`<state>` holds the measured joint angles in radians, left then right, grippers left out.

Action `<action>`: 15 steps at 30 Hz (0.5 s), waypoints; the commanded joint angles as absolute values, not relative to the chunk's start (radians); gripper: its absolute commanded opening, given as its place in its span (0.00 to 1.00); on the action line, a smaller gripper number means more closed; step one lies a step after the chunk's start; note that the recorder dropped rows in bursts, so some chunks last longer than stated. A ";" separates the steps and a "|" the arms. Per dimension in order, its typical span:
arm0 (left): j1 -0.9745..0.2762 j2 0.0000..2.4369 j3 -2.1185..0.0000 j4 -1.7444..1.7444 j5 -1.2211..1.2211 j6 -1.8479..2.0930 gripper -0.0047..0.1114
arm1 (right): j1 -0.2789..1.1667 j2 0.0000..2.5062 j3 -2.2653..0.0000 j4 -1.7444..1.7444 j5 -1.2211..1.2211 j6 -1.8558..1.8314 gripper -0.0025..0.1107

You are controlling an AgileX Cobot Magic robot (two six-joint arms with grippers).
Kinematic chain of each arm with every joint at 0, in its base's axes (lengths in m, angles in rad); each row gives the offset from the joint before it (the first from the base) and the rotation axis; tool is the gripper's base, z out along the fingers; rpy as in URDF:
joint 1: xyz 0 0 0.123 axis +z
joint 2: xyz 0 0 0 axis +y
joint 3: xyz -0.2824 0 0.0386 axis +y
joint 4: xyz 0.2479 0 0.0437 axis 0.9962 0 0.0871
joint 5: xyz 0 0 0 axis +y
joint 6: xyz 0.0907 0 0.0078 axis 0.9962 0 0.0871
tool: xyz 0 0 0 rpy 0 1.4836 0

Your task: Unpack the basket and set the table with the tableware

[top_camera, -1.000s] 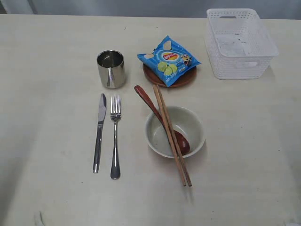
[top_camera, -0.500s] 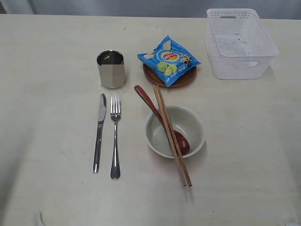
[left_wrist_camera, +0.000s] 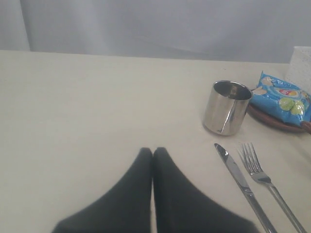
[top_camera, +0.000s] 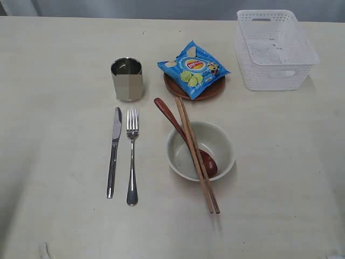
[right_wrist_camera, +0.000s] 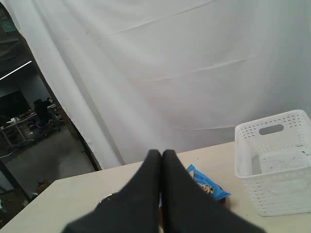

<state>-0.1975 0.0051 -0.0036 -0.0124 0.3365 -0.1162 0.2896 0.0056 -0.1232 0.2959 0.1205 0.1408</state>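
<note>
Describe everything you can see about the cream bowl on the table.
The bowl is cream, round and smooth, possibly ceramic, and holds no food. It stands upright on the table, to the right of the fork in the exterior view. A red-brown wooden spoon rests with its head inside and its handle leaning out over the rim. Two brown chopsticks lie across the rim, sticking out on both sides.

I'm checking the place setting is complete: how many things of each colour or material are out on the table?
Steel, cup, knife, fork: 3
Brown, spoon, chopstick pair, plate: 3
Cream bowl: 1
Blue chip bag: 1
White basket: 1
Total: 9
</note>
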 commanded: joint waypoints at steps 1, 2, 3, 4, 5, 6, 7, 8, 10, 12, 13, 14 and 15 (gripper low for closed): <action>-0.196 0.000 0.000 -0.008 0.338 -0.113 0.04 | 0.286 0.000 -0.119 0.293 0.111 0.144 0.02; -0.196 0.000 0.000 -0.008 0.338 -0.113 0.04 | 0.286 0.000 -0.119 0.293 0.111 0.144 0.02; -0.196 0.000 0.000 -0.008 0.338 -0.113 0.04 | 0.286 0.000 -0.119 0.293 0.111 0.144 0.02; -0.196 0.000 0.000 -0.008 0.338 -0.113 0.04 | 0.286 0.000 -0.119 0.293 0.111 0.144 0.02; -0.196 0.000 0.000 -0.008 0.338 -0.113 0.04 | 0.286 0.000 -0.119 0.293 0.111 0.144 0.02; -0.196 0.000 0.000 -0.008 0.338 -0.113 0.04 | 0.286 0.000 -0.119 0.293 0.111 0.144 0.02; -0.196 0.000 0.000 -0.008 0.338 -0.113 0.04 | 0.286 0.000 -0.119 0.293 0.111 0.144 0.02; -0.196 0.000 0.000 -0.008 0.338 -0.113 0.04 | 0.286 0.000 -0.119 0.293 0.111 0.144 0.02; -0.196 0.000 0.000 -0.008 0.338 -0.113 0.04 | 0.286 0.000 -0.119 0.293 0.111 0.144 0.02; -0.196 0.000 0.000 -0.008 0.338 -0.113 0.04 | 0.286 0.000 -0.119 0.293 0.111 0.144 0.02; -0.196 0.000 0.000 -0.008 0.338 -0.113 0.04 | 0.286 0.000 -0.119 0.293 0.111 0.144 0.02; -0.196 0.000 0.000 -0.008 0.338 -0.113 0.04 | 0.282 0.000 -0.119 0.293 0.111 0.142 0.02; -0.196 0.000 0.000 -0.008 0.338 -0.113 0.04 | 0.276 0.000 -0.119 0.293 0.111 0.142 0.02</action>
<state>-0.1975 0.0051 -0.0036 -0.0115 0.3365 -0.1162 0.2872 0.0056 -0.1232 0.2959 0.1181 0.1427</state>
